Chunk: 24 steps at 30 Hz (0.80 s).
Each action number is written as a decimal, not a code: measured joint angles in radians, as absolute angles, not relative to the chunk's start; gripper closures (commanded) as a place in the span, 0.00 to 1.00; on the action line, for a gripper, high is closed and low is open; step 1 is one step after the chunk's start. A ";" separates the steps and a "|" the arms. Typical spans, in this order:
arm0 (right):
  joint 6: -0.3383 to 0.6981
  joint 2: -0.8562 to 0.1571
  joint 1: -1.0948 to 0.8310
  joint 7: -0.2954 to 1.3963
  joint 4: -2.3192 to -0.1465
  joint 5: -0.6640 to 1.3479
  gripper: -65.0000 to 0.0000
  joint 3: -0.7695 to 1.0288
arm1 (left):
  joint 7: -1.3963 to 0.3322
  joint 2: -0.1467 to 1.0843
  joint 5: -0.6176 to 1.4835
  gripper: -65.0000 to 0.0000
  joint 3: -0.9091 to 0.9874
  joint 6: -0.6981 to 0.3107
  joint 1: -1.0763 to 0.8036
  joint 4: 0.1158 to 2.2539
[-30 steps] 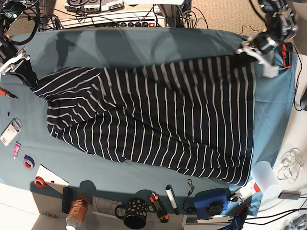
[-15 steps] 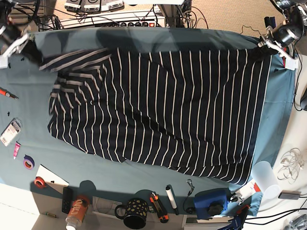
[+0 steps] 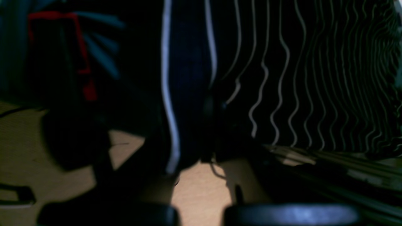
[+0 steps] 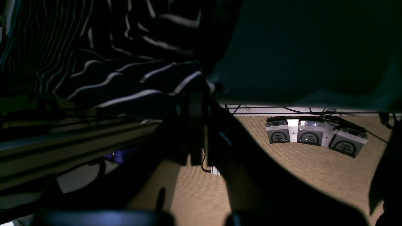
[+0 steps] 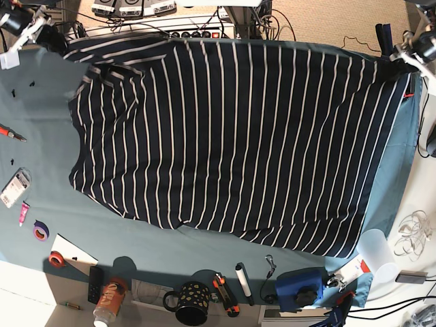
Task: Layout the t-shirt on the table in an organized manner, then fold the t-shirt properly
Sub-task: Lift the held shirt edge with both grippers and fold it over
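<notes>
The t-shirt [image 5: 225, 136], dark with thin white stripes, lies spread wide over the teal table [image 5: 41, 184], and its far edge reaches the table's back edge. My left gripper [image 5: 409, 60] is at the back right corner, shut on the shirt's corner. My right gripper [image 5: 42, 33] is at the back left corner, shut on the sleeve end. In the left wrist view the left gripper [image 3: 201, 147] pinches a dark fold of the t-shirt [image 3: 314, 78]. In the right wrist view the right gripper [image 4: 196, 131] clamps the striped t-shirt [image 4: 125, 78] beyond the table edge.
Along the front edge stand a dotted mug [image 5: 191, 303], an orange can [image 5: 109, 300], a blue device [image 5: 300, 286] and a white cup [image 5: 375, 248]. Tape rolls [image 5: 41, 231] and a red screwdriver [image 5: 10, 131] lie at the left. Grey boxes [image 4: 309, 131] sit on the floor behind.
Both grippers have pulled the shirt's far edge back and outward to the table's rear corners. The bunched left part has opened out and the stripes now run straight.
</notes>
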<state>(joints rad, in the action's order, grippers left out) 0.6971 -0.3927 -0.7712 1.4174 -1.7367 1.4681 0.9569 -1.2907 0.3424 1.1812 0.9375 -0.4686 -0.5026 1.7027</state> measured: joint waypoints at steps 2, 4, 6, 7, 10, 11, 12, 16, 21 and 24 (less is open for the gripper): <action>0.698 -0.393 -0.778 1.416 -1.737 1.468 1.00 0.957 | -1.291 0.349 1.201 1.00 0.937 -0.469 -0.519 1.703; 0.698 -0.393 -0.783 1.417 -1.737 1.468 1.00 0.957 | -1.291 0.353 1.222 1.00 0.937 -0.473 -0.530 1.703; 0.697 -0.393 -0.784 1.416 -1.737 1.468 1.00 0.957 | -1.291 0.352 1.221 1.00 0.937 -0.492 -0.531 1.703; 0.698 -0.393 -0.784 1.416 -1.737 1.468 1.00 0.957 | -1.290 0.353 1.221 1.00 0.937 -0.492 -0.531 1.703; 0.698 -0.392 -0.756 1.420 -1.737 1.467 1.00 0.957 | -1.253 0.352 1.222 1.00 0.937 -0.492 -0.526 1.703; 0.697 -0.390 -0.729 1.424 -1.737 1.466 1.00 0.957 | -1.247 0.353 1.221 1.00 0.937 -0.494 -0.520 1.703; 0.698 -0.390 -0.698 1.422 -1.737 1.467 1.00 0.957 | -1.247 0.353 1.221 1.00 0.937 -0.495 -0.511 1.703; 0.698 -0.389 -0.574 1.424 -1.737 1.466 1.00 0.956 | -1.234 0.353 1.221 1.00 0.937 -0.495 -0.473 1.703; 0.698 -0.388 -0.450 1.423 -1.737 1.467 1.00 0.955 | -1.198 0.353 1.186 1.00 0.932 -0.498 -0.417 1.703; 0.700 -0.389 -0.405 1.421 -1.731 1.357 1.00 0.943 | -1.160 0.355 1.130 1.00 0.861 -0.498 -0.382 1.703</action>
